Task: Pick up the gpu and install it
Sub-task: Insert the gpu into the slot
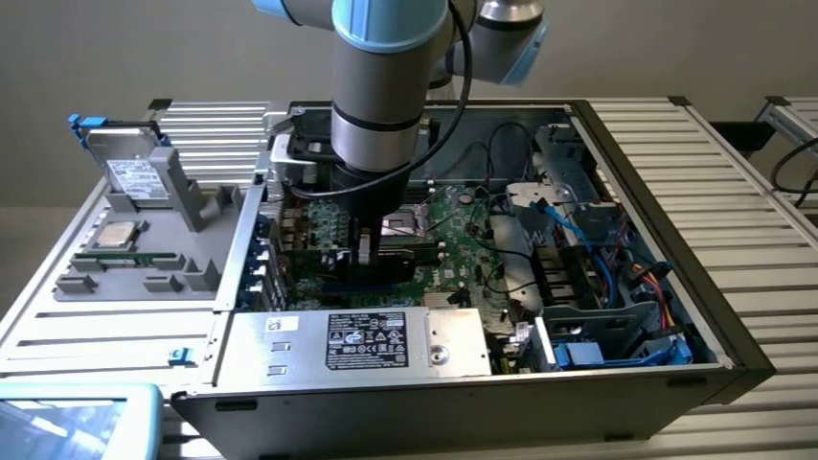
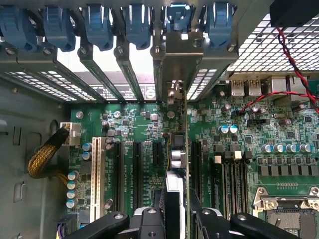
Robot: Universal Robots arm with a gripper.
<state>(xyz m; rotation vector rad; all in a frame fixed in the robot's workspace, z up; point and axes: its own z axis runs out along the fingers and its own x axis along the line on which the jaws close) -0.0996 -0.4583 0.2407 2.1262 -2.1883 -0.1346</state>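
gripper (image 2: 177, 219) clamping gpu (image 2: 185, 129) edge-on, upright over motherboard (image 2: 279, 129); open slots (image 2: 137, 172) either side

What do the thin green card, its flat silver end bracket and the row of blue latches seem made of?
The thin green card: likely fibreglass circuit board, matte green, seen edge-on. The flat silver end bracket: probably sheet steel, dull grey sheen, thin folded edge. The blue latches: apparently moulded plastic, smooth, uniform colour, rounded shapes.
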